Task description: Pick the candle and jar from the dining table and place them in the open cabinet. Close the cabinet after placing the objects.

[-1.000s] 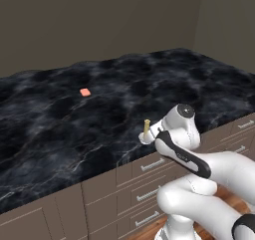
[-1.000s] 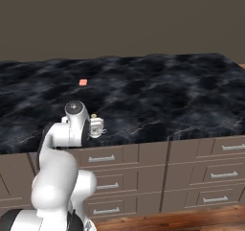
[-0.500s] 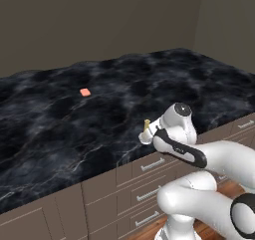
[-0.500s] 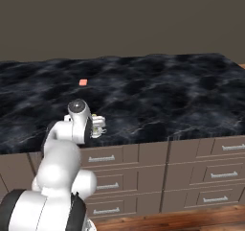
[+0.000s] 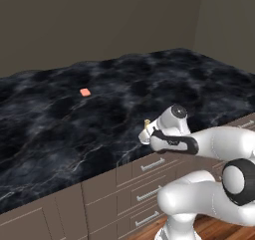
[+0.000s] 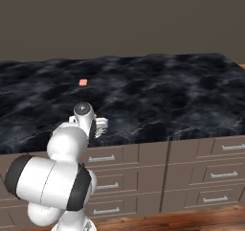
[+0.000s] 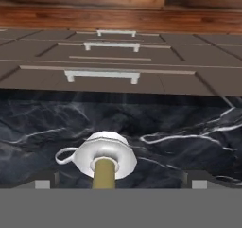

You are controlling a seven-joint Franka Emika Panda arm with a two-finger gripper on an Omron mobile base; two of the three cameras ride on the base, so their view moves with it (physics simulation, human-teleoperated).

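1. Your gripper (image 7: 117, 183) reaches toward the candle (image 7: 103, 172) at a slant from the table's front side; the two finger tips (image 7: 43, 183) stand wide apart, one on each side of the holder, and touch nothing.
2. In the hand view you see the candle's round silvery holder sitting between the fingers, its little side handle pointing to that picture's left, the olive stick rising toward the camera.
3. The candle (image 5: 146, 124) stands upright on the dining table (image 5: 60, 119), close to the front edge, just above the brown drawer fronts (image 7: 101, 83); in the left base view only its top peeks out beside the robot's hand.
4. From the right base view you see the hand (image 6: 99, 125) at the table's (image 6: 167, 96) front edge, left of centre, with the candle mostly hidden behind it.
5. Count: one candle. One flat salmon-orange piece (image 5: 85, 92) lies well back on the table, far from the gripper; you see it also in the right base view (image 6: 83, 82).
6. Three silver drawer handles (image 7: 102, 74) line up one behind another in the hand view, beyond the table edge, with wooden floor (image 7: 118, 19) past them.
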